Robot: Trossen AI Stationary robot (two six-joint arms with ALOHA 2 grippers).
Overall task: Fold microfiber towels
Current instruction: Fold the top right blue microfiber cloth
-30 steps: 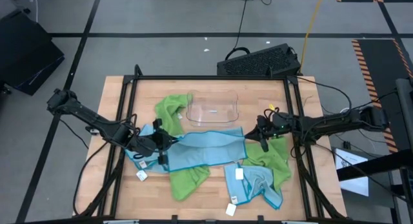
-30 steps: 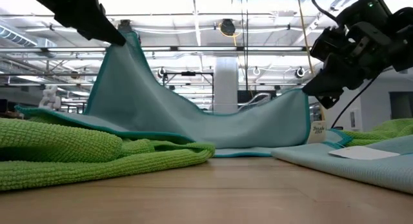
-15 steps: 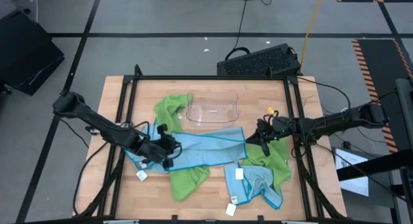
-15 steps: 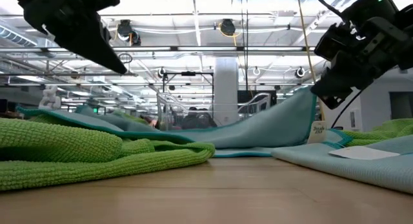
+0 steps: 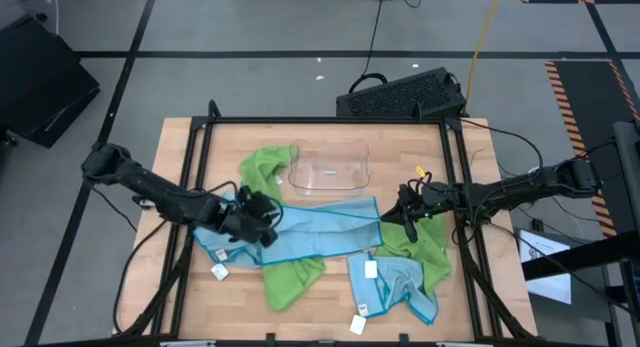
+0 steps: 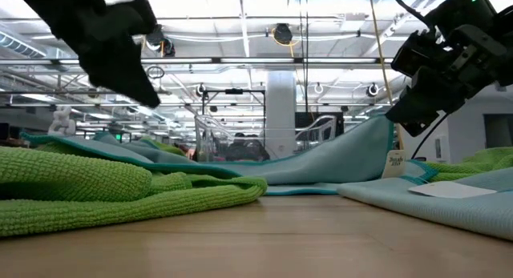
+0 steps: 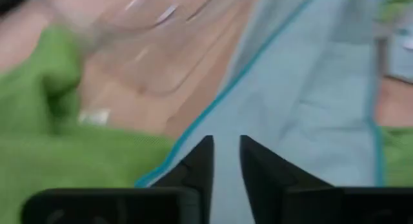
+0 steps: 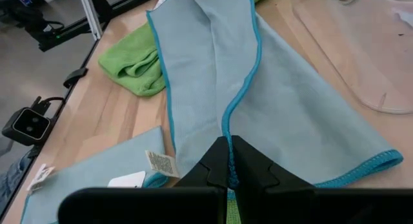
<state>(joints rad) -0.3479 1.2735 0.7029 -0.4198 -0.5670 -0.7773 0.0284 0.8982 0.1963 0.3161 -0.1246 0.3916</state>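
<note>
- Left gripper (image 5: 262,219), at 9 o'clock on the table (image 5: 330,317), is now hovering over the blue towel (image 5: 320,232) w/ fingers slightly spread, nothing between them; a sec ago it was lifting that towel's left edge high, so the edge is now lying down flat: prob. one fold laid.
- Right gripper (image 5: 400,213) at 3 o'clock is still pinching the towel's right corner, fingers pressed together on the hem.
- Right wrist view is showing the pinch (image 8: 229,161) close up; the high view isn't.
- Low view is showing the corner raised (image 6: 377,142) off the table; the left wrist view is showing the gap betw. fingers (image 7: 200,162).
- Green towels (image 5: 290,277) are lying around it, unfolded.
</note>
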